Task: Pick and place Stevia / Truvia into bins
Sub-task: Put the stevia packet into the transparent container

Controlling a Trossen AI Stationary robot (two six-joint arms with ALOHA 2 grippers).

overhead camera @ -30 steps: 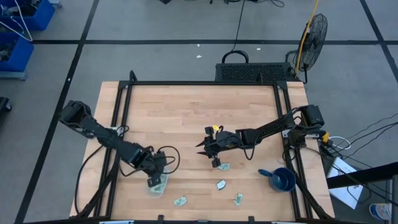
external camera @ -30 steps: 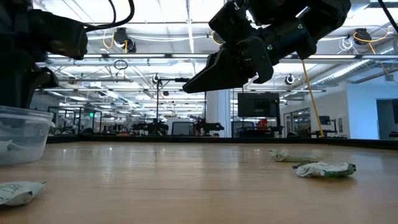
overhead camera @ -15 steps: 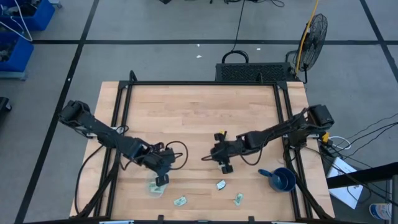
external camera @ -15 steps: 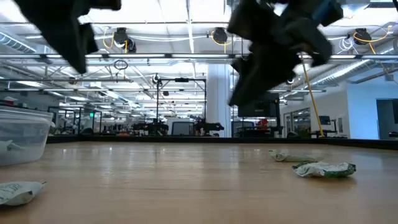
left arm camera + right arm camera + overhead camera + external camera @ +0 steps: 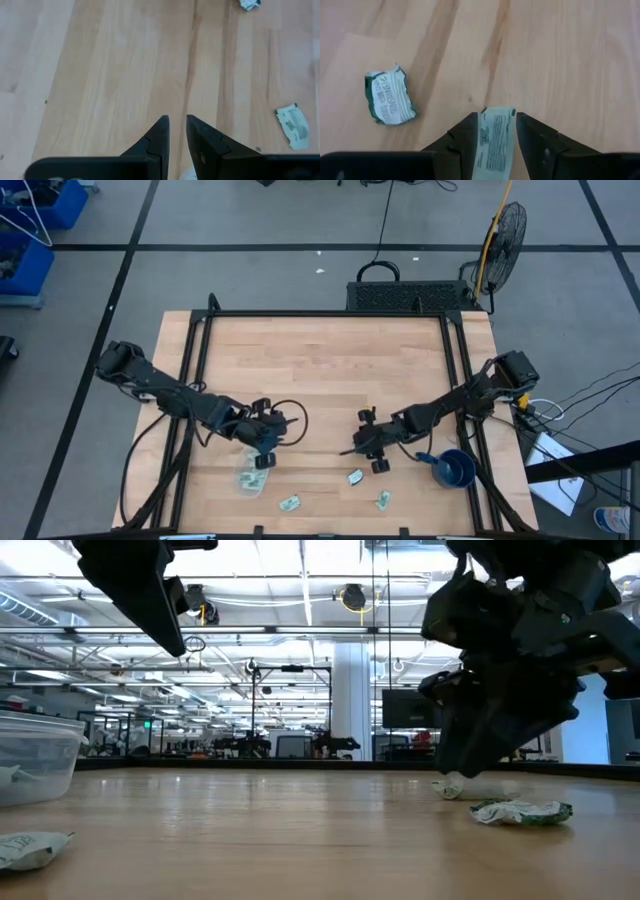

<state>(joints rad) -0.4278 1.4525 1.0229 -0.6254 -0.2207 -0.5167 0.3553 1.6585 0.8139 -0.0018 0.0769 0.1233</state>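
Sachet (image 5: 492, 137), pale green and white, flat on the wooden table (image 5: 320, 370) between my right gripper (image 5: 495, 131) fingers, which stand apart astride it, not yet closed. A crumpled second sachet (image 5: 390, 100) lies nearby; others sit along the near edge. Clear tub (image 5: 252, 478) rests just beside my left gripper (image 5: 266, 459), nearly closed, empty. I judge this the pick step: next, lower, pinch, and carry to the tub.
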